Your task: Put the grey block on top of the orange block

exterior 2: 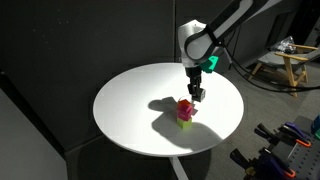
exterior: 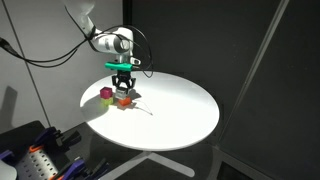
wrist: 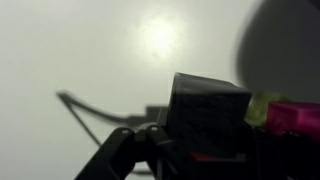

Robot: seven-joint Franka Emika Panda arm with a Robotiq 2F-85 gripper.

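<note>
**Q:** What is the gripper doing?

**A:** The gripper (exterior: 124, 88) points straight down. Its fingers are pressed against the sides of the grey block (wrist: 205, 112).

**Q:** What lies around it?

**A:** The orange block (exterior: 125, 100) sits below and off to one side; whether the two blocks touch is unclear. A magenta cube (exterior: 105, 95) and a yellow-green block (wrist: 262, 102) lie just beside, on a round white table (exterior: 180, 115).
</note>
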